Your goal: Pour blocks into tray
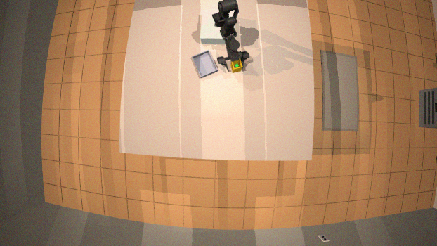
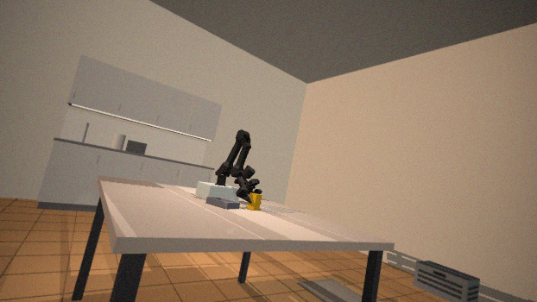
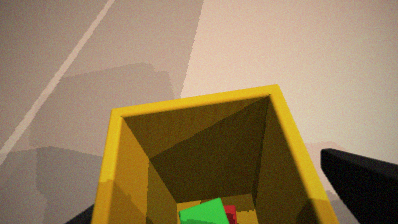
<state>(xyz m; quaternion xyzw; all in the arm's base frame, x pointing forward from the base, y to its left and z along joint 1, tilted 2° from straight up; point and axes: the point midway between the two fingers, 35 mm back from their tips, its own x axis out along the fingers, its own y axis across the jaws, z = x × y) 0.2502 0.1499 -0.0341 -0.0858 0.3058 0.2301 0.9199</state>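
Had the gripper [image 1: 236, 70] [image 2: 255, 197] [image 3: 233, 170] spread wide around the yellow cup [image 1: 237, 71] [image 2: 255, 203] [image 3: 195, 100], with a black finger at the lower left and another at the lower right of the wrist view. Had the cup upright on the table [image 1: 221, 116] [image 2: 194, 224] [image 3: 300, 50], upper centre of the top view. Showed a green block [image 1: 237, 65] [image 3: 204, 212] and part of a red block [image 3: 231, 214] inside, bottom centre of the wrist view. Had the grey-blue tray [image 1: 205, 65] [image 2: 222, 203] near the cup, to its left in the top view.
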